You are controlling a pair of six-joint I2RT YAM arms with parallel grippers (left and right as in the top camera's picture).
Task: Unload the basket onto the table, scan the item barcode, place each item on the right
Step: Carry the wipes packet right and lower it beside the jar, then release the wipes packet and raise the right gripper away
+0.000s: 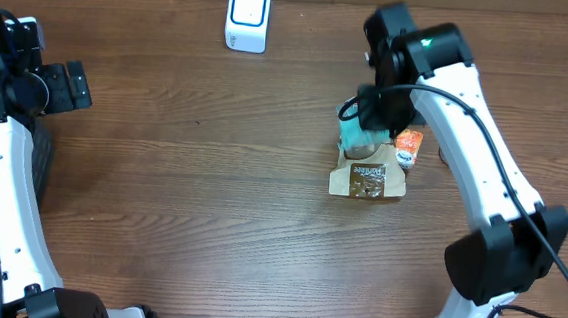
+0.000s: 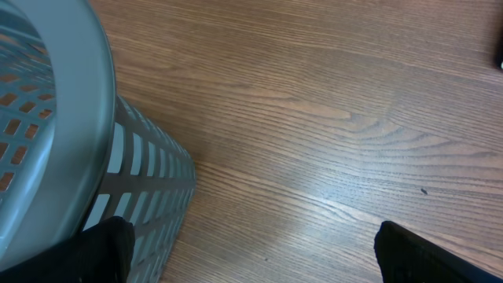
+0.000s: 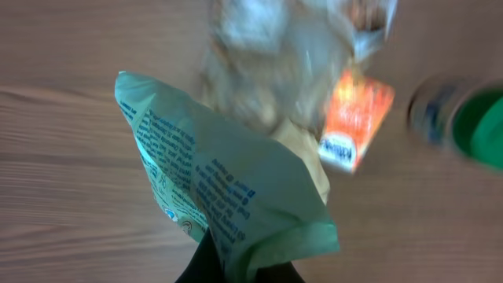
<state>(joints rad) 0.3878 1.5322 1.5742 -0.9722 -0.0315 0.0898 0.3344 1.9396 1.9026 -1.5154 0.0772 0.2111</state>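
Note:
My right gripper (image 3: 240,271) is shut on the edge of a pale green packet (image 3: 228,189) with blue print, and the packet hangs above the table. From overhead, the right gripper (image 1: 372,120) holds the green packet (image 1: 352,136) just over a brown snack bag (image 1: 367,181) and beside a small orange packet (image 1: 408,146). A white scanner (image 1: 248,16) stands at the back of the table, well left of the packet. No barcode shows. My left gripper (image 1: 69,86) sits far left, open and holding nothing.
A grey-blue slatted basket (image 2: 55,141) stands right by my left gripper (image 2: 259,259). Below the held packet lie the blurred brown bag (image 3: 291,55), the orange packet (image 3: 357,118) and a green-topped container (image 3: 479,126).

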